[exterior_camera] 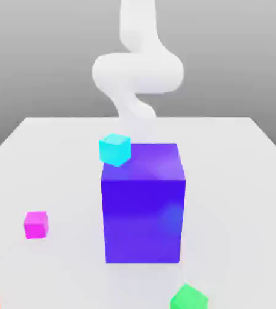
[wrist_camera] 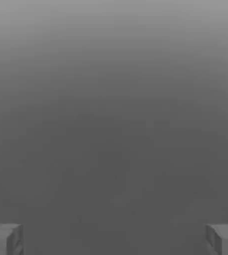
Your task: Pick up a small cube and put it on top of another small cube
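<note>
Small magenta-pink cube (exterior_camera: 36, 224): on the worktop (exterior_camera: 237, 211), towards the exterior view's left, well apart from the big blue-violet block (exterior_camera: 143, 220). The gripper (wrist_camera: 114, 240) has its jaws spread wide, with nothing seen between them. The arm (exterior_camera: 137, 72) stands on the far side of the block in the exterior view.

Step in hand, as judged: approach to the magenta-pink cube. Recommended: travel high enough to pass over the block and the small cyan cube (exterior_camera: 115, 149), which overlaps its upper edge; whether the two touch cannot be determined. Centre the jaws above the magenta-pink cube, turn them square to two opposite faces, and lower straight down before closing. Off-centre or skewed closure would probably push or twist so small a piece.

Small green cube (exterior_camera: 189, 299): near the exterior view's lower edge. Which cube is to serve as base cannot be confirmed; establish this before lifting.
</note>
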